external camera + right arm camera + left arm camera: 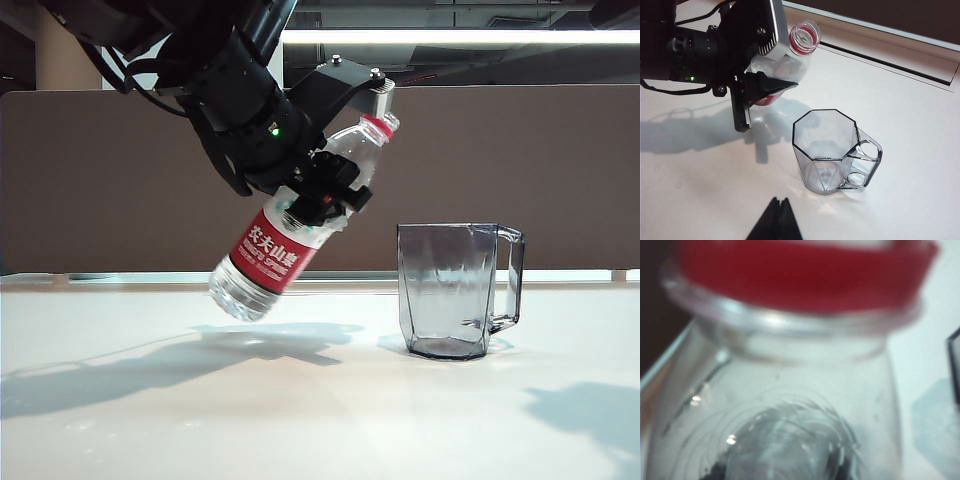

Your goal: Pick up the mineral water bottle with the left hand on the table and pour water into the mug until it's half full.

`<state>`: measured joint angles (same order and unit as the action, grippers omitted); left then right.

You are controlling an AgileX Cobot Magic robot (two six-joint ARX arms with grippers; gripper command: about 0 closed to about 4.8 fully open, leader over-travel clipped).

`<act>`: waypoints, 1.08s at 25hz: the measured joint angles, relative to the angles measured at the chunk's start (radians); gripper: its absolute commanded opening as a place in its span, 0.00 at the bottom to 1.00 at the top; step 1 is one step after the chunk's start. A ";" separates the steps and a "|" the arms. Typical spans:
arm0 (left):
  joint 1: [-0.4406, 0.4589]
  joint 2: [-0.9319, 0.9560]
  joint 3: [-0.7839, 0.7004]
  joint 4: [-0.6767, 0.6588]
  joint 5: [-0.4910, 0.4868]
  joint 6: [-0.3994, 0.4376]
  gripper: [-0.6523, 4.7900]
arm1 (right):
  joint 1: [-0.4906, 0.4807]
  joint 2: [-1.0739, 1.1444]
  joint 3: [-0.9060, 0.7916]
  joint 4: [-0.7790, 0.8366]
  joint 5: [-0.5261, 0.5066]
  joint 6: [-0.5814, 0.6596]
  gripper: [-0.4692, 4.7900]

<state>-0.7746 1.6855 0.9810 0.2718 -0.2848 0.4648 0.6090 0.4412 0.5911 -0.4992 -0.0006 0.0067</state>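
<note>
My left gripper (322, 197) is shut on the upper body of the mineral water bottle (268, 252) and holds it in the air, tilted. The bottle's open, red-ringed neck (377, 125) points up and toward the mug (452, 290). Water lies in the bottle's lowered bottom end. The smoky faceted mug stands upright on the white table (300, 420), to the right of the bottle, handle away from it. The left wrist view is filled by the bottle's shoulder (790, 390) and red ring (800, 270). In the right wrist view the bottle's mouth (804, 37) is beyond the mug (825, 150), and my right gripper (781, 201) hangs shut, holding nothing.
A brown partition (520, 170) runs behind the table. A dark slot (890, 62) lies along the table's back edge. The left arm's shadow (120, 365) falls on the tabletop at the left.
</note>
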 measured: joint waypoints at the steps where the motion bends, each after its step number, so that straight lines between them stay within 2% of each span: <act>1: 0.000 0.000 0.000 0.001 -0.009 0.015 0.44 | 0.000 0.000 0.000 0.000 0.000 0.000 0.09; 7: -0.014 0.006 0.002 0.003 -0.042 0.106 0.44 | 0.000 0.000 0.000 0.000 0.000 0.000 0.09; 13: -0.039 0.066 0.090 -0.013 -0.085 0.161 0.44 | 0.000 0.000 0.000 0.000 0.000 0.000 0.09; 22: -0.058 0.070 0.115 -0.014 -0.086 0.352 0.44 | 0.000 0.000 0.000 0.000 0.000 0.000 0.09; 27: -0.058 0.070 0.115 -0.016 -0.086 0.381 0.44 | 0.000 0.000 0.000 0.000 0.000 0.000 0.09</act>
<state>-0.8326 1.7557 1.0958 0.2558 -0.3710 0.8455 0.6090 0.4412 0.5911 -0.4992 -0.0010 0.0067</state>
